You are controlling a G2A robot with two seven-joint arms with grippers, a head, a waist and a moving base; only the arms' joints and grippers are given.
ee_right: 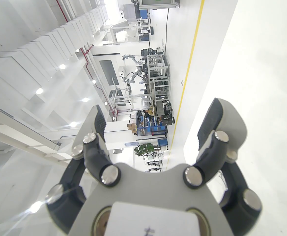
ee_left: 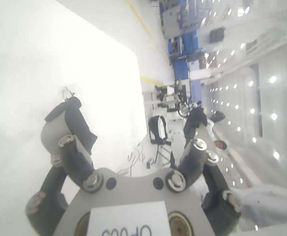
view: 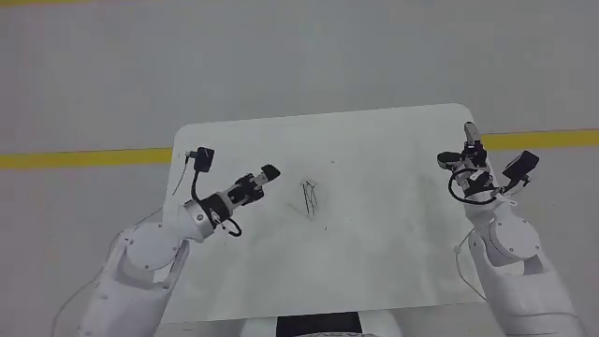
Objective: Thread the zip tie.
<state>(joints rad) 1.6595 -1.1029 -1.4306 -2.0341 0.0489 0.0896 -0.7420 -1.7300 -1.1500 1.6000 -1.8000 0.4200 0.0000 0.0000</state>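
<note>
White table [view: 393, 262], seen from above. Thin dark zip ties [view: 310, 197] are laid together near the table's middle. The left gripper [view: 270, 171] is held near them, not touching. The right gripper [view: 471, 134] is held over the table's right edge, well apart. Yellow floor lines [view: 84, 158] are seen beyond.

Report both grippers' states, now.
Left gripper: open, holding nothing.
Right gripper: open, holding nothing.
</note>
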